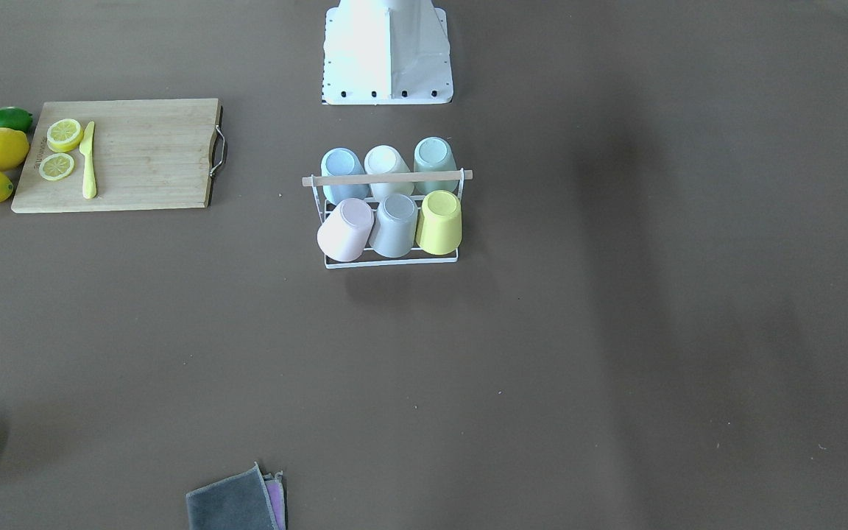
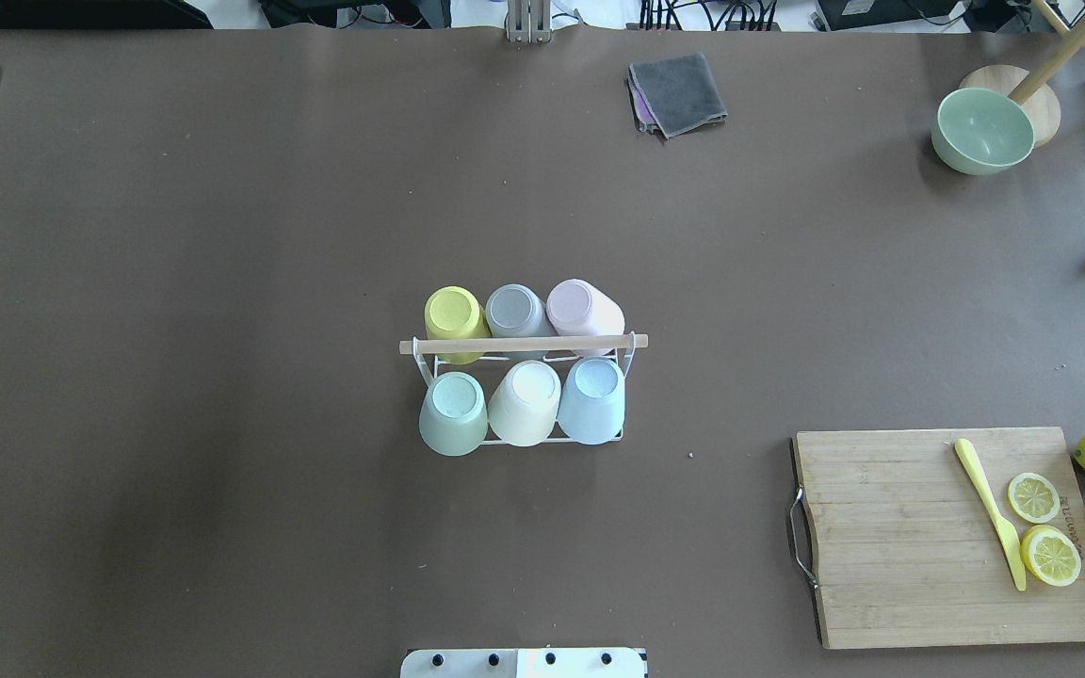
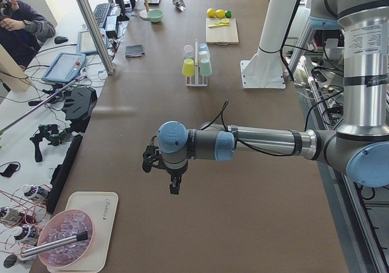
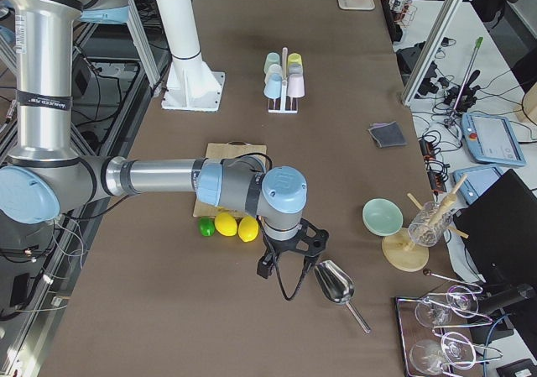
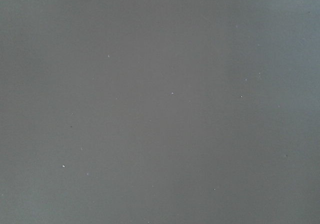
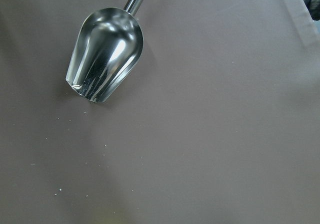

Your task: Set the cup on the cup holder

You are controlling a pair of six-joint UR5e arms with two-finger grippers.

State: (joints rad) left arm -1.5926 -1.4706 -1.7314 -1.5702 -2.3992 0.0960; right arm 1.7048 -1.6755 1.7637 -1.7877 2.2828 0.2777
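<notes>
The cup holder (image 2: 524, 345) stands in the middle of the overhead frame, and all six places on it are taken. Three cups (image 2: 525, 403) sit in the row below the wooden rod and three in the row above it. Each is mouth down over a prong and leans outward. The pink cup (image 2: 583, 306), at the upper right of the rack, tilts more than its neighbours. I see no loose cup on the table, so the job looks done to me.

These look like light, stiff, smooth-walled tumblers, probably a little slippery. I would take one across its side wall near the upturned base, squeeze moderately, and slide it along the line of the prong.

The left gripper (image 3: 174, 188) hangs over bare table at the lower middle of the left side view, well apart from the rack. The right gripper (image 4: 265, 268) hovers near a metal scoop (image 6: 105, 54), low in the right side view. The right pair of jaws stands wide open, but from these angles I cannot tell how the left pair stands, and I can make out nothing held.
</notes>
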